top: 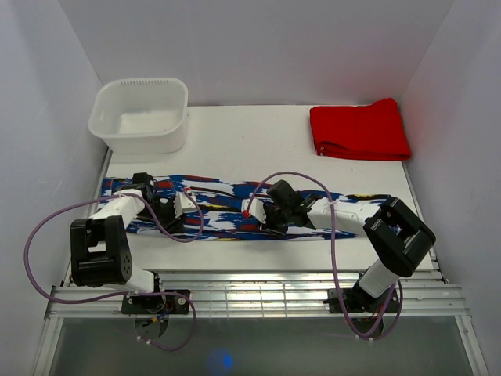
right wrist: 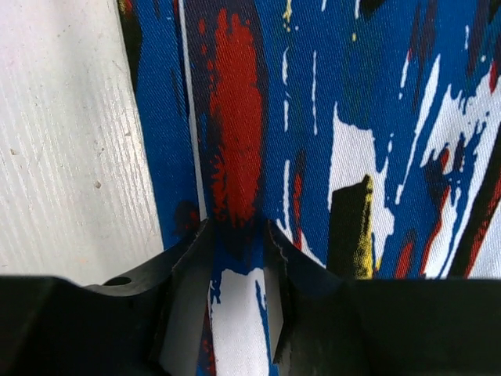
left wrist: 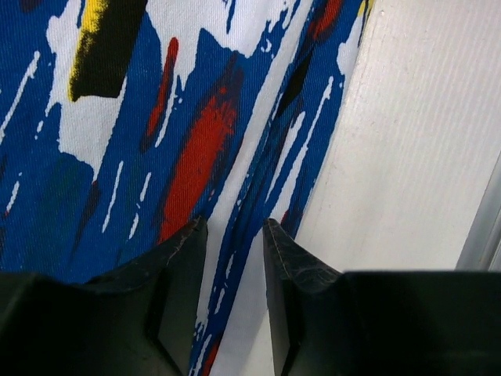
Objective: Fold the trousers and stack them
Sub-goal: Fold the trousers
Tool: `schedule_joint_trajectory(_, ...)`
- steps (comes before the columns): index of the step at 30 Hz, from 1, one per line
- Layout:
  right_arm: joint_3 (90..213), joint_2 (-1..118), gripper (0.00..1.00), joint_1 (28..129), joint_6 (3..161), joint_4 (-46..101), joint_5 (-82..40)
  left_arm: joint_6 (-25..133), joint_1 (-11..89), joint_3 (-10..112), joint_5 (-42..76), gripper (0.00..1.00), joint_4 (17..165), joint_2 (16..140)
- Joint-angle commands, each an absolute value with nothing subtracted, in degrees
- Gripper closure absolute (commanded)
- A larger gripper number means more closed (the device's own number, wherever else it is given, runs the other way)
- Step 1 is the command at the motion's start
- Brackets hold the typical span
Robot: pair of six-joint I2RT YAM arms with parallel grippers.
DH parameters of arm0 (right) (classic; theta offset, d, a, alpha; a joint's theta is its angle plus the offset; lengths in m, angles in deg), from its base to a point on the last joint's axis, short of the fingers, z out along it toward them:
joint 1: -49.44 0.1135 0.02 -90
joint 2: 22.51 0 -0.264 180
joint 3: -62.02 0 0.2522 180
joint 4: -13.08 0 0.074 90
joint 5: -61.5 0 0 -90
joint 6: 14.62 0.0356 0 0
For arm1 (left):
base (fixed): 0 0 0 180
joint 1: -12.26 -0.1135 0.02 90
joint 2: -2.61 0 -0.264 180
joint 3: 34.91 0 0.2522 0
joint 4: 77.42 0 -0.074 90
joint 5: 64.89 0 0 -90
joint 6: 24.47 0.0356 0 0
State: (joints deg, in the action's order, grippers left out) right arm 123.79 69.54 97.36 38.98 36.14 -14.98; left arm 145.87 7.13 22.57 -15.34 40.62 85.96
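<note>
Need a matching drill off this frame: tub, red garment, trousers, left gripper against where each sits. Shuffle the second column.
Things
1. tub
2. red garment
3. trousers
4. left gripper

Places
A. folded at the back right of the table
B. pinching the trousers, left of their middle
C. back left corner
D. laid out lengthwise across the near part of the table

Pairs: 1-C, 2-A, 3-D, 4-B

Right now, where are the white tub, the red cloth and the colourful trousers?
white tub (top: 137, 142), top view, front wall.
red cloth (top: 358, 129), top view, middle of fold.
trousers (top: 227, 211), top view, middle stretch.
</note>
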Motion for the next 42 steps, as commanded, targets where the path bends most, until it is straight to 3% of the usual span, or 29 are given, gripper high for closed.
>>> schedule_joint_trajectory(1,122.54,70.39,0.66,97.61,39.78,31.68,-19.18,145.33,7.86,21.92,-15.76,0.55,43.82,84.35)
schedule_joint_trajectory(6,122.45,70.74,0.92,97.61,39.87,31.06,-20.59,145.77,8.12,21.30,-13.83,0.59,45.93,83.65)
schedule_joint_trajectory(11,122.19,69.95,0.92,97.61,39.87,31.24,-19.71,145.95,8.21,20.42,-13.91,0.64,47.25,82.33)
schedule_joint_trajectory(20,123.51,67.31,0.92,97.61,39.96,34.14,-17.69,147.45,8.21,20.07,-14.18,1.00,44.88,78.46)
schedule_joint_trajectory(26,123.86,66.08,0.92,97.61,40.31,34.23,-17.16,147.61,8.13,21.47,-16.19,1.00,41.73,77.58)
schedule_joint_trajectory(28,124.03,65.73,0.92,97.61,40.49,34.14,-17.07,147.88,8.21,21.83,-16.20,0.83,40.75,77.32)
schedule_joint_trajectory(29,124.03,65.73,0.92,97.69,40.49,34.22,-16.90,147.88,8.21,21.57,-15.85,0.69,41.18,77.06)
schedule_joint_trajectory(33,124.12,65.38,0.92,97.61,40.84,34.40,-17.07,147.88,8.21,19.55,-14.71,0.58,44.43,76.44)
schedule_joint_trajectory(42,123.77,63.44,0.92,97.61,41.45,34.49,-16.02,146.74,8.39,17.87,-13.30,0.58,49.27,79.51)
